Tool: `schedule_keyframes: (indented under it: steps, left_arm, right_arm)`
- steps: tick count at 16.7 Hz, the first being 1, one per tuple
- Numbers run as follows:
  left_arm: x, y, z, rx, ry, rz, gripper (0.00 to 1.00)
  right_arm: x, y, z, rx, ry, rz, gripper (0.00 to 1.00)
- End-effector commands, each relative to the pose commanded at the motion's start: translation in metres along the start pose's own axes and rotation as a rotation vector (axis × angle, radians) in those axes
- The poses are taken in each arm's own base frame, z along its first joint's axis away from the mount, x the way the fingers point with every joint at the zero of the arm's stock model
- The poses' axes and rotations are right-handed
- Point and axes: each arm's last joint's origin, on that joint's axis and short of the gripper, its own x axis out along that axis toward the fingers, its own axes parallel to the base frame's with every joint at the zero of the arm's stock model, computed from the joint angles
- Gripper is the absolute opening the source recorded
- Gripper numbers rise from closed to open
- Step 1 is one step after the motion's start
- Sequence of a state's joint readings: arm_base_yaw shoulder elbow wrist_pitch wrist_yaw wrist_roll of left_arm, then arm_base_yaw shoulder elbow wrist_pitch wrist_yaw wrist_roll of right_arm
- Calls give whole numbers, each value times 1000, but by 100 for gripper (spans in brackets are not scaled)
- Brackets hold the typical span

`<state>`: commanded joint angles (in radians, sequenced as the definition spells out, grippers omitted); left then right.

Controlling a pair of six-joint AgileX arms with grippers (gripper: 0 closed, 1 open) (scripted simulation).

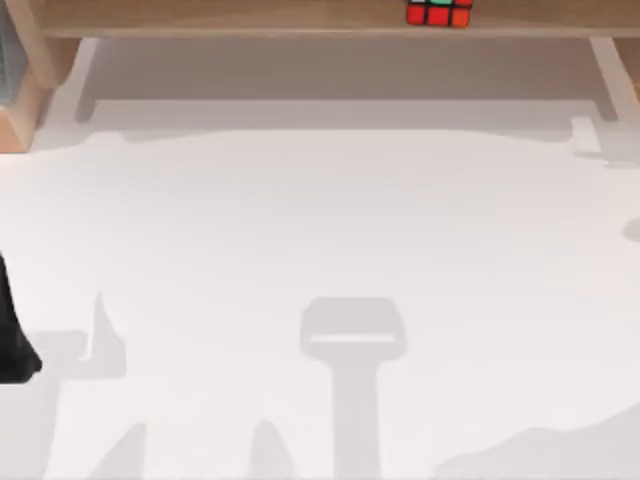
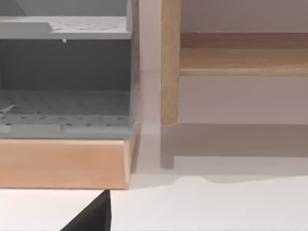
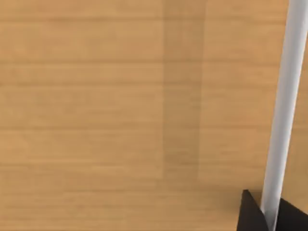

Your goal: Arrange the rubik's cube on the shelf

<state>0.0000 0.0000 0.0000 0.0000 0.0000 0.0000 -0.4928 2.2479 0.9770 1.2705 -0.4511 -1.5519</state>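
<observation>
Top view: cube on shelf

Left arm point(image 1: 15, 340) is sitting at the table's point(image 1: 330, 220) left edge; its finger state I cannot tell. Cube point(image 1: 438, 12) is resting on the shelf point(image 1: 220, 18), right of centre.

A white table point(image 1: 330, 230) spreads below the camera, lit from above so that soft grey shadows fall across it: a broad band along its far edge and a squared, stalk-shaped shadow point(image 1: 352, 345) near its middle. At the table's far left corner stands a grey perforated rack point(image 2: 65, 77) on a light wooden base point(image 2: 62, 163), with two tiers of dotted grey panels. Just beside that base the white surface runs on, and a pale wall point(image 2: 240, 14) rises behind the table's far edge.
</observation>
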Motion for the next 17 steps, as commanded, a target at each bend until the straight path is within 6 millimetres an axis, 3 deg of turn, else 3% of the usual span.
schedule_keyframes:
  steps: [5,12,17]
  left_arm:
    - [0,0,0,0,0,0,100]
    - [0,0,0,0,0,0,100]
    - [0,0,0,0,0,0,100]
  right_arm:
    - [2,1,-2,4,6,5,0]
    - [58,-1,-2,-1,3,-3,0]
    - [61,0,-1,3,4,2,0]
